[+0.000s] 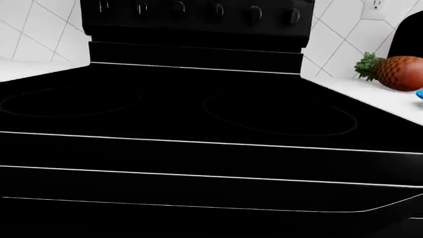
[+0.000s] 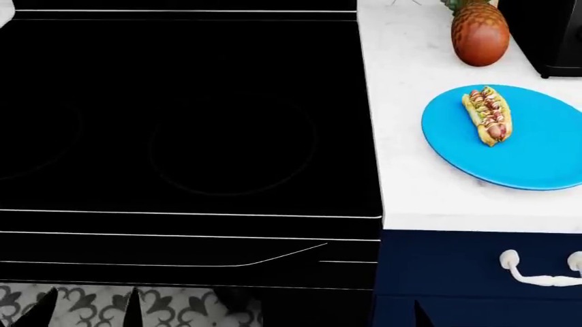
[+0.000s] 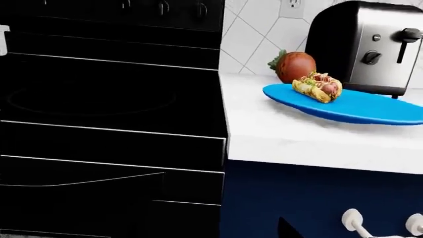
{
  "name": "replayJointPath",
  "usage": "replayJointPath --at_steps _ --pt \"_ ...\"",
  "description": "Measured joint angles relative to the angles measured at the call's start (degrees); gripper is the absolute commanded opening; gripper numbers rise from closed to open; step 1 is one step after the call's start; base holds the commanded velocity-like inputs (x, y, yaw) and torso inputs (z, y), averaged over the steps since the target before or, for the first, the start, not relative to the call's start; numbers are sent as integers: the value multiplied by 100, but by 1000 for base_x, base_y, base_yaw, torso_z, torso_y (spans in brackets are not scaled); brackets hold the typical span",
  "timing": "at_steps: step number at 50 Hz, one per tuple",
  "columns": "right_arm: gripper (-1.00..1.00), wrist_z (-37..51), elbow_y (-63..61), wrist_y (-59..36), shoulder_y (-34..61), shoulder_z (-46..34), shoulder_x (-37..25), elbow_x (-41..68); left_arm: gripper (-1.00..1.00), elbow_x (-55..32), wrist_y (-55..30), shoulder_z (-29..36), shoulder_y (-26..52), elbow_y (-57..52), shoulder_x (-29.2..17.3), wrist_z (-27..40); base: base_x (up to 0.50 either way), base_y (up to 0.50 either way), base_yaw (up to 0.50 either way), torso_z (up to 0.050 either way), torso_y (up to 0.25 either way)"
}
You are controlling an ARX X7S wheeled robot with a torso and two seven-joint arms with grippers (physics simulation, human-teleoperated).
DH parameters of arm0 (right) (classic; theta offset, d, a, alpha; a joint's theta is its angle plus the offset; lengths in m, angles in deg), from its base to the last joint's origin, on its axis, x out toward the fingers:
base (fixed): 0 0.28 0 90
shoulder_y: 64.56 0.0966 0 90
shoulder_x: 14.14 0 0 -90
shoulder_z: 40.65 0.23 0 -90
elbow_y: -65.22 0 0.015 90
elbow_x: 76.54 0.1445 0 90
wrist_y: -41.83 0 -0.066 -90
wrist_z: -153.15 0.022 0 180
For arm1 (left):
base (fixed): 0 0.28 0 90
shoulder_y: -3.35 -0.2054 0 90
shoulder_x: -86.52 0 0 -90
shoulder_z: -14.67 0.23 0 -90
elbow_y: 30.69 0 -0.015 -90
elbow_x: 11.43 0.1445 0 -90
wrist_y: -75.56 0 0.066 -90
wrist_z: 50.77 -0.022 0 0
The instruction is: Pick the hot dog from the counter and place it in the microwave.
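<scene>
The hot dog [image 2: 487, 114], a small yellow bun with a sausage and red and green toppings, lies on a blue plate [image 2: 536, 160] on the white marbled counter [image 2: 409, 184]. It also shows in the right wrist view [image 3: 317, 87]. The microwave is not in view. Two dark fingertips of my left gripper [image 2: 89, 310] stand apart over the floor tiles at the bottom of the head view, low in front of the stove. Only one dark tip of my right gripper [image 2: 421, 315] shows, below the counter's edge in front of the blue cabinet. Both grippers are far from the hot dog.
A glossy black stove [image 2: 182, 136] fills the left. A pineapple [image 2: 479, 35] stands behind the plate. Beside it is a black and chrome toaster-like box [image 3: 370, 47] with a knob and a lever. A white drawer handle [image 2: 536, 269] is on the blue cabinet.
</scene>
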Motion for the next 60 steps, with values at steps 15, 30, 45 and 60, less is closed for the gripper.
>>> replayJointPath --at_steps 15,30,45,60 --pt "100 -121 -3966 -3662 1065 789 -800 1116 100 -1522 -3069 -885 960 -3633 -1233 424 0 -36 0 0 0" --pt "100 457 -5575 -5508 1793 1224 -1414 2546 100 -2598 -4569 -1502 1562 -5115 -1810 801 0 -500 0 0 0" --pt "100 1191 -5866 -6058 2090 1395 -1843 3594 100 -3186 -4939 -1740 1630 -5520 -2066 1145 0 -279 0 0 0" --pt "100 1881 -5828 -7093 2726 1889 -1882 4919 100 -3495 -4902 -1766 1605 -5594 -2265 1438 480 0 0 0 0"
